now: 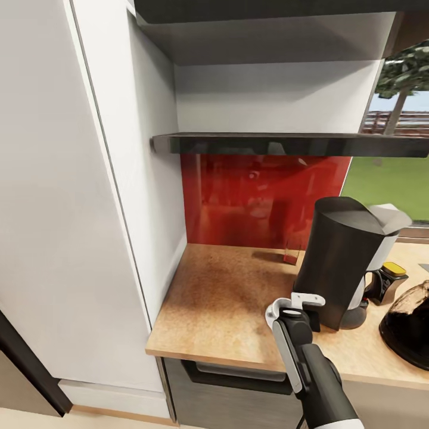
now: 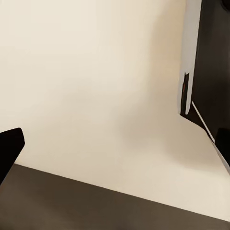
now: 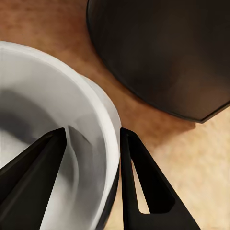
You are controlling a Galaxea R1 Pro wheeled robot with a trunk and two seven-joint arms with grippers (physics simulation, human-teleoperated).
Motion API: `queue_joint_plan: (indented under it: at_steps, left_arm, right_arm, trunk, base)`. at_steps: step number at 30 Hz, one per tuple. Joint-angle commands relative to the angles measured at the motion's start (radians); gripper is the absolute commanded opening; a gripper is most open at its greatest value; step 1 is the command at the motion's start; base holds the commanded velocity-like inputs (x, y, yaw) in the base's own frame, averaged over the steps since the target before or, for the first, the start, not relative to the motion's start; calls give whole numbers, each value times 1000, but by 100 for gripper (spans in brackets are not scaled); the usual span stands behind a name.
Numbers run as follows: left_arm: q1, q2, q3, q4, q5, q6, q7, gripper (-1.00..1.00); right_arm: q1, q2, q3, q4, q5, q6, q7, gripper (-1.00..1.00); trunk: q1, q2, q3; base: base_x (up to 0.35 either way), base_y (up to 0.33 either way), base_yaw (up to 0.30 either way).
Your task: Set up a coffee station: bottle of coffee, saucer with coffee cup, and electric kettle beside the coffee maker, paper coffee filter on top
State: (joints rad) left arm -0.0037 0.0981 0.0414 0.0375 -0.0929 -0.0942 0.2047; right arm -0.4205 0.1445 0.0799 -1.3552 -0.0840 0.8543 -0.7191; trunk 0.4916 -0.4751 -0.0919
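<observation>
- The right gripper (image 3: pixel 91 158) holds a white coffee cup (image 3: pixel 52 110) by its rim: one dark finger sits inside the bowl, the other outside against the wall, the jaws narrow around the thin edge.
- The cup's mouth opens toward the wrist camera. Whether it stands upright on the countertop (image 1: pixel 220 298) or hangs above it cannot be told.
- In the head view the right gripper (image 1: pixel 296 304) hovers over the countertop's front part, at about 8 o'clock from the coffee maker (image 1: pixel 345 256) and just beside its base.
- The coffee maker is a tall, dark, smooth body standing upright, its long axis vertical, with a dark top; its rounded dark foot (image 3: pixel 158 52) lies close to the cup.
- A dark glass carafe (image 1: pixel 411 325) sits at 4 o'clock from it.
- The countertop is speckled, warm wood-toned; behind it is a glossy red backsplash (image 1: pixel 262 196), above it a dark shelf (image 1: pixel 286 143), and a white cabinet (image 1: pixel 65 208) stands alongside.
- The left gripper's state cannot be told; one dark fingertip (image 2: pixel 9 148) shows over a cream surface.
</observation>
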Motion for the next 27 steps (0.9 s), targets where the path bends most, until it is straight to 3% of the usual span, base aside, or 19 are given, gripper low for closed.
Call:
queue_joint_plan:
  at_steps: [1, 27]
  left_arm:
    - [-1, 0, 5, 2, -10, -6, 4, 100]
    - [-1, 0, 4, 2, -10, -6, 4, 100]
  right_arm:
    - [-1, 0, 1, 0, -8, 3, -10, -100]
    - [0, -2, 0, 1, -8, 3, -10, -100]
  trunk:
    - [1, -2, -2]
    - [1, -2, -2]
  base:
    - [0, 0, 0]
    - [32, 0, 0]
